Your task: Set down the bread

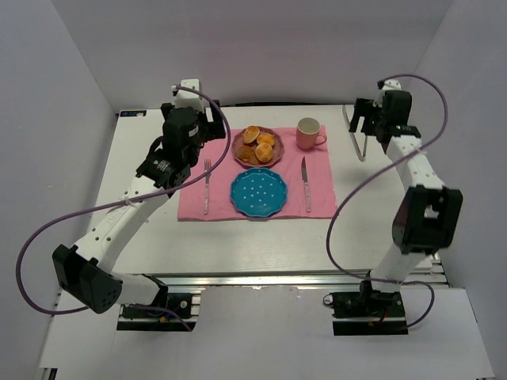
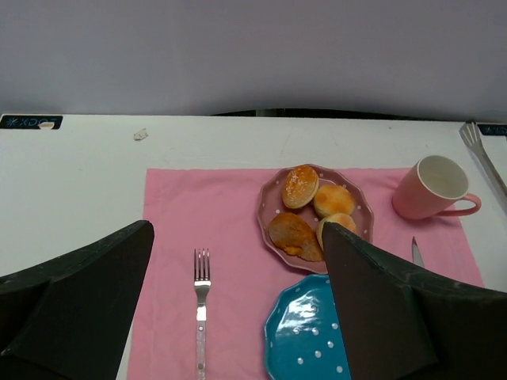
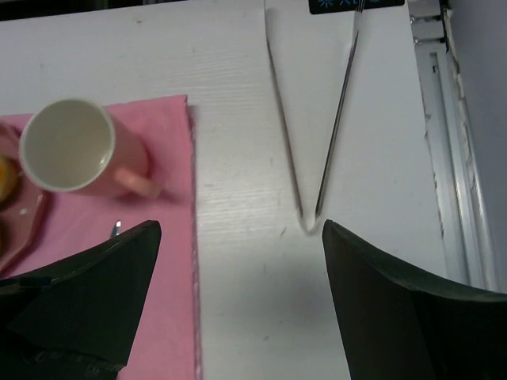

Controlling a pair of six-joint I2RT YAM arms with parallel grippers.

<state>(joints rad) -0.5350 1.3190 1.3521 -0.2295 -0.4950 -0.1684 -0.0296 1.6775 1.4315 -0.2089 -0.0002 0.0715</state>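
Observation:
Several golden-brown pieces of bread [image 1: 259,144] lie on a pink dotted plate [image 1: 238,143] at the back of a pink mat [image 1: 194,206]. The left wrist view shows round rolls [image 2: 301,186] and a longer brown piece [image 2: 293,236] on that plate [image 2: 269,202]. A blue dotted plate [image 1: 258,192] lies bare in front of it and also shows in the left wrist view [image 2: 305,332]. My left gripper [image 1: 202,117] is open and empty, hovering over the mat's left part above the fork [image 2: 238,237]. My right gripper [image 1: 368,120] is open and empty above the table at the back right [image 3: 242,229].
A fork [image 1: 207,186] lies left of the blue plate and a knife [image 1: 306,184] right of it. A pink cup [image 1: 309,132] stands at the mat's back right. Metal tongs [image 1: 358,134] lie on the white table beside the mat, just ahead of my right gripper [image 3: 281,103].

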